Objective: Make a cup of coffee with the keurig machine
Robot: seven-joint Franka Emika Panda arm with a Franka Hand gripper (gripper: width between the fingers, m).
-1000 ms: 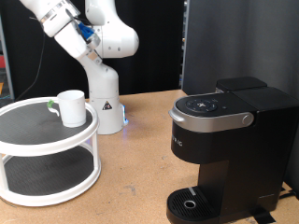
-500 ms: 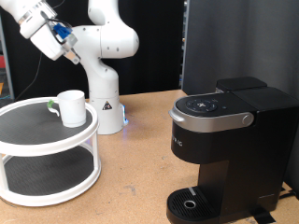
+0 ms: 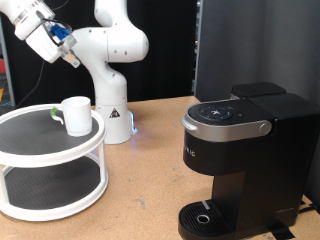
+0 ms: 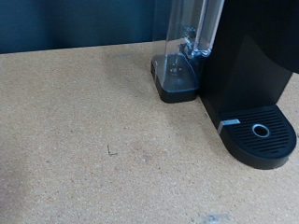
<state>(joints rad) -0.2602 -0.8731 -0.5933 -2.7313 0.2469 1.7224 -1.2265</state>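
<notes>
The surface (image 3: 150, 170) is a wide cork-brown sheet, and the coffee machine (image 3: 240, 160) stands on it at the exterior view's right with its lid down and its drip tray (image 4: 260, 136) bare. At the exterior view's left sits a white two-tier round stand (image 3: 50, 165), and the cup (image 3: 76, 115) stands upright on its top tier, well apart from the machine. The arm is raised high at the exterior view's top left, bent over the stand, with the claw (image 3: 70, 58) above the cup and touching nothing. Whether the claw is wide or narrow I cannot tell; the wrist view shows no fingers, only cork, the machine's base and clear water tank, and the dark curtain behind. The likely risk is the claw clipping the cup's rim on a descent and tipping it off the stand.
</notes>
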